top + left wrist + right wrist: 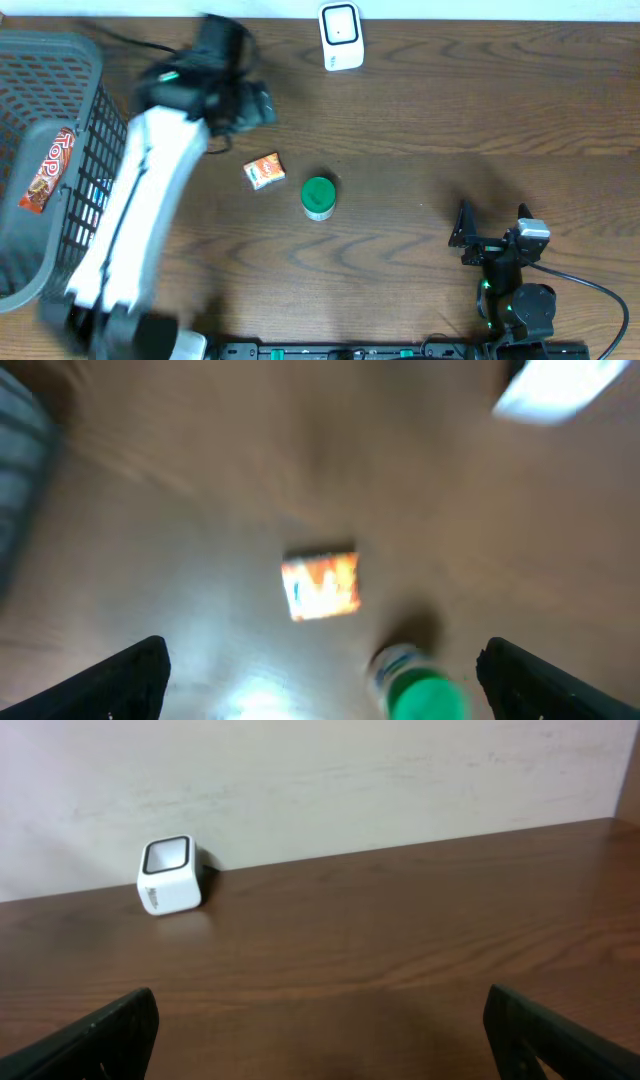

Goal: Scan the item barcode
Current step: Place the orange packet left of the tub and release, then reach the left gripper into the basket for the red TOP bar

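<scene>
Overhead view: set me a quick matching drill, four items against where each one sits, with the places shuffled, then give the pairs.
Things:
1. white scanner
2. orange packet
3. green-capped bottle
4. red snack bar

Places:
A. inside the wire basket
B. mid-table, on the basket's side of its neighbour
C. at the far edge of the table
D. mid-table, on the side away from the basket

Pairs: 1-C, 2-B, 3-D, 4-A.
</scene>
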